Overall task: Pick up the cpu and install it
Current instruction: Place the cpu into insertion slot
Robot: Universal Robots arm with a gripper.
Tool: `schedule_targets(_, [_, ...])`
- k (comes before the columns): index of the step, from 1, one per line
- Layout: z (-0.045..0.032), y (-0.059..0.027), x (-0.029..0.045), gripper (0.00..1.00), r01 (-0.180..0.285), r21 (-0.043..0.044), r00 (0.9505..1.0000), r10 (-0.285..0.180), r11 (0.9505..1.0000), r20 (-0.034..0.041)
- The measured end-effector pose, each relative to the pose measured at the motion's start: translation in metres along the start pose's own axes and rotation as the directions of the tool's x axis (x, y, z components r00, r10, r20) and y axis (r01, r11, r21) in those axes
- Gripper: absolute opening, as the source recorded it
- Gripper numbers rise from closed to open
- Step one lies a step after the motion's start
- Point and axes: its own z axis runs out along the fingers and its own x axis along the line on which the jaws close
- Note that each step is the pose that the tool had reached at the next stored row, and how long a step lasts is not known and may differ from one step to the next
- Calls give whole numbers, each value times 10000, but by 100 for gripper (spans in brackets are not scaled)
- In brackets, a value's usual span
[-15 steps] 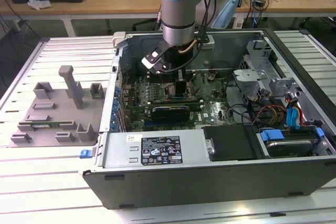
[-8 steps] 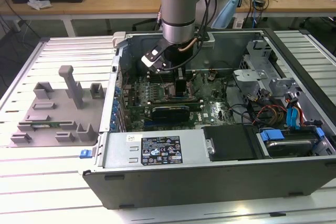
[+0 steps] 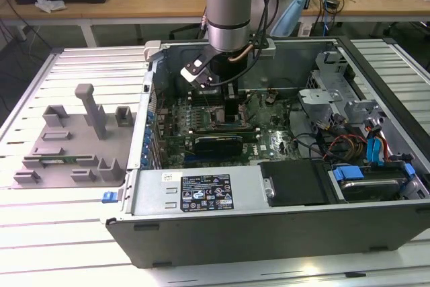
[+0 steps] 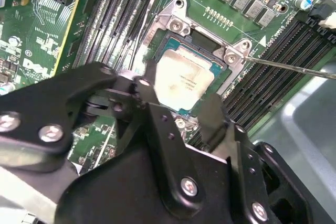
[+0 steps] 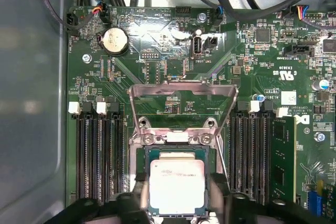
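Cpu (image 5: 177,184) lies in the open socket (image 5: 178,138), load plate (image 5: 181,88) raised to admit it; claw (image 5: 178,195) straddles it, grip or gap impossible to tell.

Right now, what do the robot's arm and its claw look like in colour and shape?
The arm is a thick round tube of silver-grey metal with a pale blue cap and a dark ring. Black cables run beside its wrist, near a small white-and-black block. The claw is matte black: flat angular plates joined by shiny silver screws.
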Motion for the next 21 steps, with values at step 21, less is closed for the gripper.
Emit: schedule_targets(21, [51, -13, 1, 11, 0, 0, 10000, 0, 10000, 16])
